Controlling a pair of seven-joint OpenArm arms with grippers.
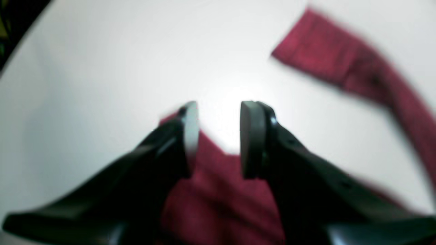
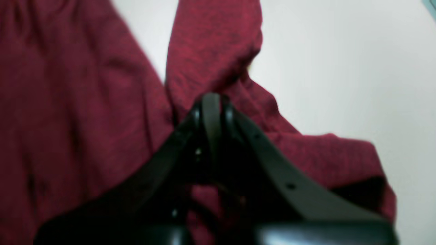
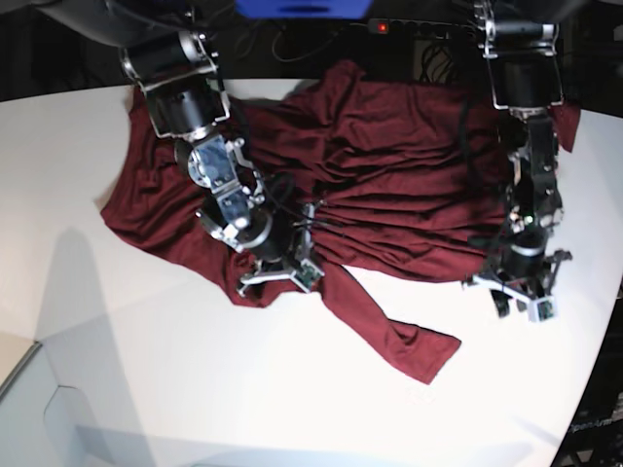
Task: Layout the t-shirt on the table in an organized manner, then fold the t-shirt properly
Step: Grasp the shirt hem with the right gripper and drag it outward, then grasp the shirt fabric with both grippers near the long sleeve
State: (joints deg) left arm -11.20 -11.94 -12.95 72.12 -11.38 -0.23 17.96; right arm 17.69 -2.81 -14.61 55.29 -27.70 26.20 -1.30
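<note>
The dark maroon t-shirt (image 3: 389,165) lies rumpled across the far half of the white table (image 3: 195,379), one sleeve (image 3: 409,341) trailing toward the near side. My right gripper (image 3: 279,276) rests on the shirt's near edge. In the right wrist view it (image 2: 211,102) is shut, and folds of the t-shirt (image 2: 68,102) bunch at its tips. At the shirt's right edge, my left gripper (image 3: 517,297) hangs low over the table. In the left wrist view it (image 1: 221,136) is open, with t-shirt fabric (image 1: 218,190) and bare table (image 1: 102,68) below the gap.
The table's curved edge (image 3: 599,379) runs close to my left gripper. A power strip with a red light (image 3: 382,26) and dark cables lie beyond the right edge. A white panel (image 3: 29,399) sits at the near left corner.
</note>
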